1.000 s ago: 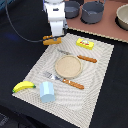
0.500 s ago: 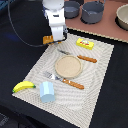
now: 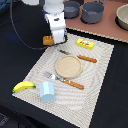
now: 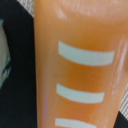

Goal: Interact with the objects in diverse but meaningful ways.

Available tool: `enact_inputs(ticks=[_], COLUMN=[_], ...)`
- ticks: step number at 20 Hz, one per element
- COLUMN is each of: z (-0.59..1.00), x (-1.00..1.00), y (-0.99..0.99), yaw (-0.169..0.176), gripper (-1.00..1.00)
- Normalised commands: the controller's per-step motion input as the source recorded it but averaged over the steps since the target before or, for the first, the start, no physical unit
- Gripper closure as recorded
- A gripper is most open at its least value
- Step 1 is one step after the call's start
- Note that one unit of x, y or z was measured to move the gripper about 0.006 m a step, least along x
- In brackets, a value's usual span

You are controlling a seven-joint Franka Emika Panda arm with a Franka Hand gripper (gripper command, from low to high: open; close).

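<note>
An orange-brown bread loaf [image 3: 48, 40] lies at the placemat's [image 3: 100, 90] far corner on the exterior view's left. My gripper [image 3: 57, 38] stands right over it, touching or nearly touching. The loaf [image 4: 80, 65] with white slash marks fills the wrist view, and no fingers show there. A yellow banana [image 3: 23, 86] and a light blue cup [image 3: 47, 91] sit at the mat's near corner. At the far edge of the mat lies a flat yellow packet [image 3: 85, 44]. Two dark grey pots [image 3: 93, 11] stand on the wooden counter behind.
A tan plate [image 3: 67, 66] sits mid-mat, with a fork [image 3: 64, 80] in front of it and a knife [image 3: 83, 58] behind it, both orange-handled. A pale bowl [image 3: 123, 17] is at the counter's right end. A black cable loops across the dark table on the left.
</note>
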Motion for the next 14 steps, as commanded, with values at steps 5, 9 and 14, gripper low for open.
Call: enact_inputs(ticks=[5,9,14], z=[0.0,0.0,0.0], x=[-0.18,-0.15,-0.09], y=[-0.19,-0.19,-0.13], yaw=[0.072,0.065,0.059], gripper=[1.0,1.0,1.0])
